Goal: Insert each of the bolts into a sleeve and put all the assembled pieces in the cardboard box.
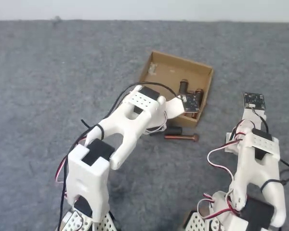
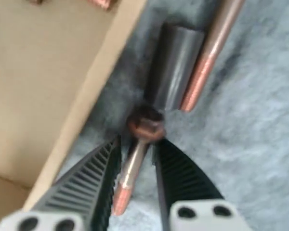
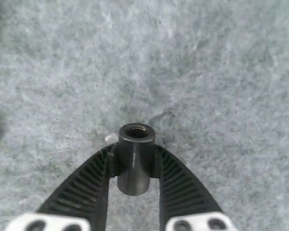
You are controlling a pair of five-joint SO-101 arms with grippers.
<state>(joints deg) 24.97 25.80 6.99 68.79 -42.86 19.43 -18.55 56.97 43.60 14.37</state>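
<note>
My left gripper [image 2: 135, 144] is closing on a copper bolt [image 2: 135, 163], whose hex head [image 2: 145, 126] sticks out just past the fingertips. Right beyond that head a black sleeve [image 2: 176, 67] lies on the carpet, with a second copper bolt [image 2: 209, 53] alongside it. From above, this sleeve [image 1: 173, 130] and loose bolt [image 1: 180, 137] lie just in front of the cardboard box [image 1: 156, 60]. Two assembled pieces [image 1: 184, 86] lie inside the box by its near right wall. My right gripper [image 3: 135, 151] is shut on another black sleeve [image 3: 136, 159], its open bore towards the camera, above bare carpet.
The grey carpet [image 1: 62, 72] covers the whole table. The left arm [image 1: 130, 120] stretches to the box's front edge. The right arm [image 1: 257, 149] stands apart at the right, well clear of the box. The box wall [image 2: 86, 96] runs close beside my left fingers.
</note>
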